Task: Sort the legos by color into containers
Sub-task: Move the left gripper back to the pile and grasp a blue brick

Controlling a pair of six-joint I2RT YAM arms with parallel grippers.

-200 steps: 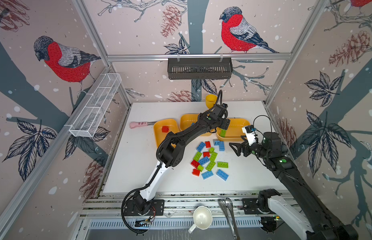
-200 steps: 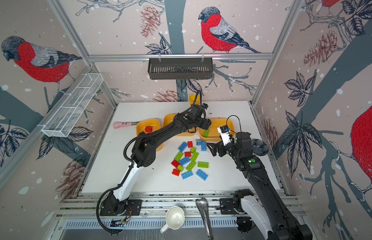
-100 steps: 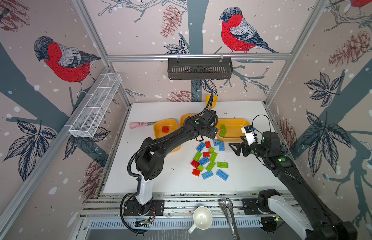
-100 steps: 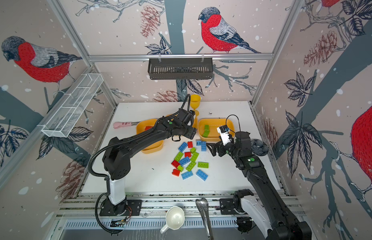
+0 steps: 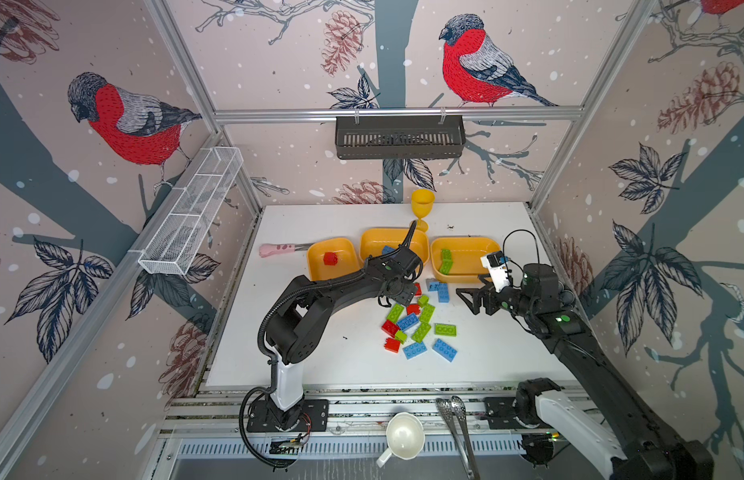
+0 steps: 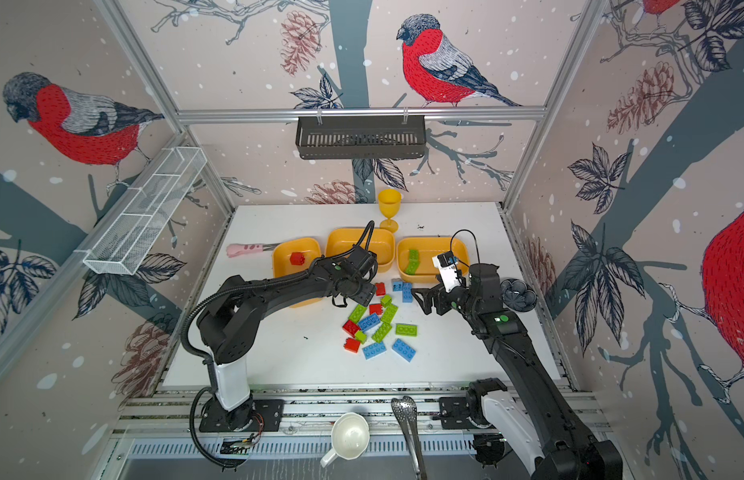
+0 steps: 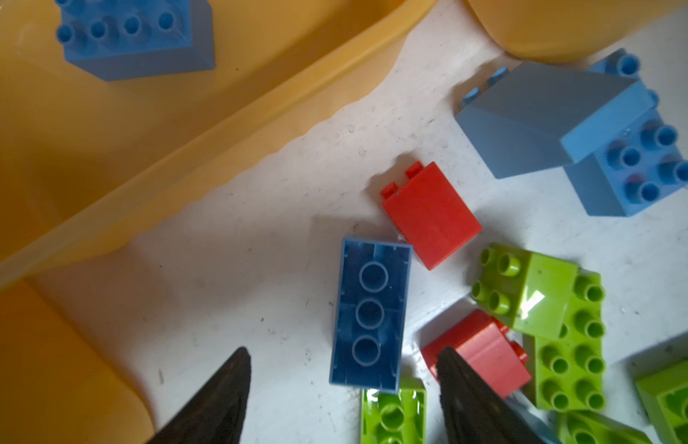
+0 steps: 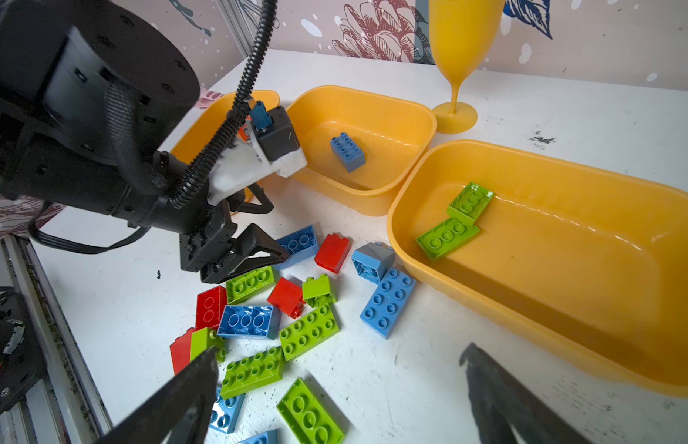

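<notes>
1. Tabletop: white and scuffed. Three shallow yellow-orange trays stand in a row toward the back, edge to edge.
2. Sorted so far:
   - The left tray holds one red brick.
   - The middle tray holds one blue brick.
   - The right tray holds two lime-green oblong bricks, which touch at an angle.
3. Loose legos: a mixed heap of red, blue and green lies on the tabletop just in front of the middle and right trays. Some are studs-up, some are flipped and some lie on their sides (we make it roughly fifteen, but overlaps prevent a firm count).
4. Left hand: in both top views it reaches in from the left and hangs over the back edge of the heap, just in front of the middle tray.
   - Its fingers stand apart at a middling width and hold nothing.
   - The left wrist view shows a dark blue oblong brick lying hollow side up, with its near end in the gap between the fingers.
   - A second red brick sits right by one fingertip. We cannot tell whether they touch.
5. Right hand: it hangs above the tabletop to the right of the heap, near the front wall of the right tray. Its fingers are spread wide and empty.
6. Bystanders:
   - A yellow goblet stands upright behind the middle tray.
   - A pink-handled tool lies just left of the left tray.
</notes>
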